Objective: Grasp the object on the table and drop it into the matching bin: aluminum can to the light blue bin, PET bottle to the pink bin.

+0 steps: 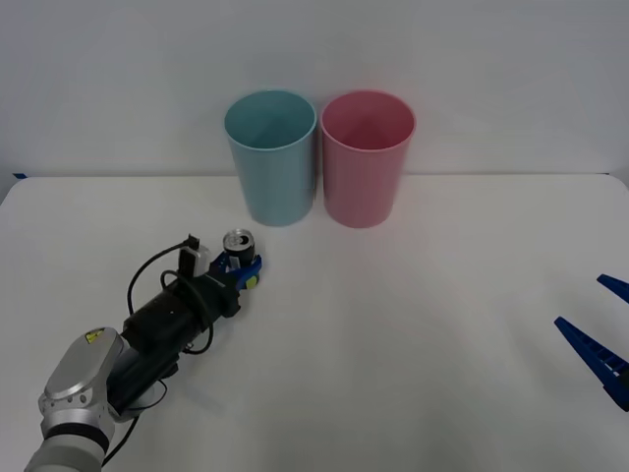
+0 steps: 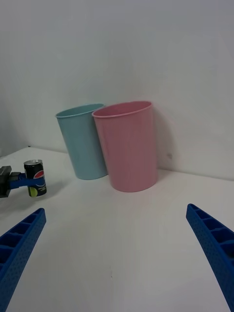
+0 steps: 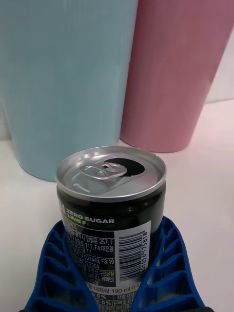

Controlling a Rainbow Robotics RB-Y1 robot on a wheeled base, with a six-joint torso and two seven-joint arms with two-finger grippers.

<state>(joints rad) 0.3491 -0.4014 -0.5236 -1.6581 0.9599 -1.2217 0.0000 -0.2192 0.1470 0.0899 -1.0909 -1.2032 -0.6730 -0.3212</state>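
Dark aluminum can (image 3: 111, 214) stands upright in left pincer (image 3: 114, 287).

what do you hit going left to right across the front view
left tool closed around the aluminum can → light blue bin → pink bin → right tool, open at the right edge, all on or over the white table

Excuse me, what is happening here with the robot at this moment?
The left gripper has closed its blue fingers around the small dark aluminum can, which stands upright on the white table in front of the light blue bin. The pink bin stands beside it. The right gripper waits open, off to the right.
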